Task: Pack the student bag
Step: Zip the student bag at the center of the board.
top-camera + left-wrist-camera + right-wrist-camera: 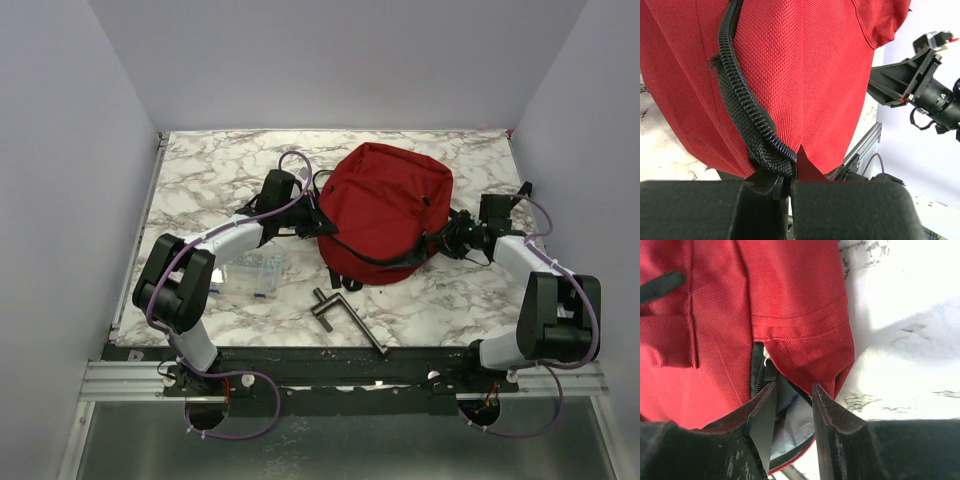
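Top external: we've L arm [235, 232] from left, jaws shut on student bag [385, 205] zipper [747, 115]; R arm [512, 252] from right, jaws parted at opening; pouch [255, 272], metal bar [350, 318] nearer.

No text, label or number is legible anywhere, including the student bag [385, 210].

student bag [815, 75] cropped by edges (both wrist views), clear pouch [255, 272] contents too small
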You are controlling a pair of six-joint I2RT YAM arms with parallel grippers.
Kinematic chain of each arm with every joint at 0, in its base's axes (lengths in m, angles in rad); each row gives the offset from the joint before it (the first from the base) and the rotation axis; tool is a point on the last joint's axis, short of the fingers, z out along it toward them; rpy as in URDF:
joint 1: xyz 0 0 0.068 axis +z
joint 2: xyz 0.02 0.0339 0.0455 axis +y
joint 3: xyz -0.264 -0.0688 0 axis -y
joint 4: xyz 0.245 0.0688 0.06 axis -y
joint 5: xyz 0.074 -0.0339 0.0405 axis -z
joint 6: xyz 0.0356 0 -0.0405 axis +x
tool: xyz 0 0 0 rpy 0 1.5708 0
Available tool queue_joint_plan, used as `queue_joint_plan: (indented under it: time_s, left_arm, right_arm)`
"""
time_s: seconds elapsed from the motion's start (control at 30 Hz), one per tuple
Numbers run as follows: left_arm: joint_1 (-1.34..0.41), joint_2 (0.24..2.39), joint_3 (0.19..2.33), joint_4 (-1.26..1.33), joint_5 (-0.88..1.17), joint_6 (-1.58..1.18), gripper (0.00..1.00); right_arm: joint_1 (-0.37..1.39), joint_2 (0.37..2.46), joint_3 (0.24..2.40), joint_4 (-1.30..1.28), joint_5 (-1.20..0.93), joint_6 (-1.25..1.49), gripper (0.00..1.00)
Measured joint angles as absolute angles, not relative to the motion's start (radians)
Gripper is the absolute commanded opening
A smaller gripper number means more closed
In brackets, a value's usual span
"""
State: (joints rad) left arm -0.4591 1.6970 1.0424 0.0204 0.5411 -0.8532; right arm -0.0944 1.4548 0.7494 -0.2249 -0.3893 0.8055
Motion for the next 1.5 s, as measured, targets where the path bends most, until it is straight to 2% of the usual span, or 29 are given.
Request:
queue_joint_plan:
  time_s: [0.2,0.33,0.57,0.87,0.93,1.5]
  left_arm:
    - [-0.457,1.697,1.046,0.016,0.543,-0.853,0.00]
    - [-0.434,1.716,1.082,0.004,0.593,-0.872,0.00]
    - [-0.398,1.773,1.157,-0.051,0.657,-0.876,0.00]
    - [-0.397,1.799,1.170,-0.073,0.691,-0.875,0.00]
    - [-0.397,1.799,1.171,-0.074,0.693,-0.875,0.00]
    - [-0.385,1.803,1.188,-0.095,0.694,-0.874,0.00]
  right_arm:
    - [-0.043,1.355,0.798,-0.289,-0.255,0.570,0.54]
    - [0.043,1.373,0.899,-0.346,-0.148,0.387,0.54]
    - [0.354,1.288,0.845,-0.352,0.042,-0.039,0.53]
    - [0.358,1.341,0.878,-0.389,0.193,-0.329,0.48]
    - [0.358,1.381,0.900,-0.395,0.198,-0.358,0.44]
    - [0.358,1.494,0.944,-0.385,0.189,-0.489,0.40]
